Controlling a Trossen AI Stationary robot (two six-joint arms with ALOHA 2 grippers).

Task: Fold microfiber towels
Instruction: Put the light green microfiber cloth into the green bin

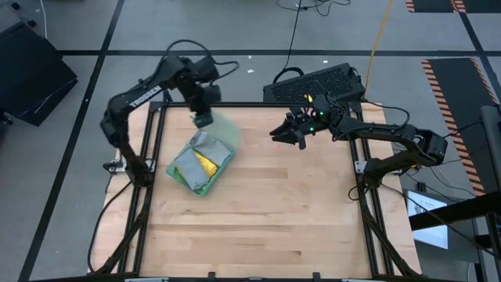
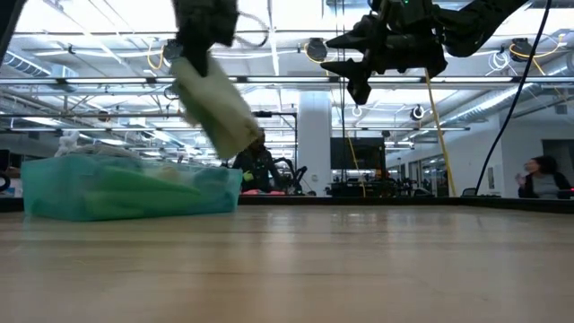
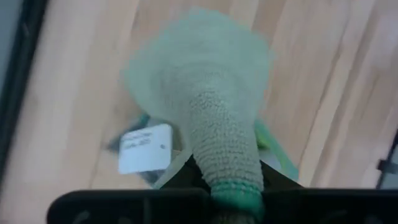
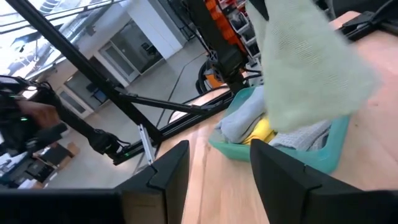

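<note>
Light wooden table [image 1: 258, 211] bare at front edge. Left gripper [image 1: 203, 117] pinches 1 pale sage green microfiber towel [image 1: 223, 131], hanging above teal basket [image 1: 182, 178] near left edge. Right gripper [image 1: 295, 135], fingers spread, hovers near back edge.

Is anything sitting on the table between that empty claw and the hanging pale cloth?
No; the high view shows only bare table between right gripper and towel.

A light wooden table [image 1: 258, 211] carries a teal bin [image 1: 182, 178] of microfiber towels [image 1: 202, 157] near its left edge.
</note>
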